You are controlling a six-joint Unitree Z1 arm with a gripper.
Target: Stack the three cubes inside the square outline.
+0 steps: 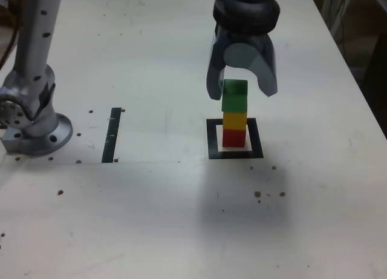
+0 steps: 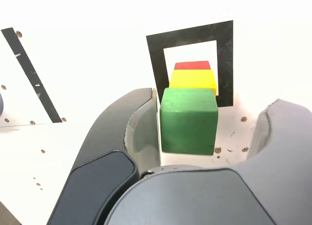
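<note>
A lab: robot arm base (image 1: 33, 118) bolted to a tape-marked white table (image 1: 151, 218).

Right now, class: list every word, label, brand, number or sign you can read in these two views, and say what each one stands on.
None: no readable text in either view.
The green cube, yellow cube and red cube have plain faces.
The square outline, black tape strip, gripper and table carry no lettering; the table's dark dots are specks, not characters.
</note>
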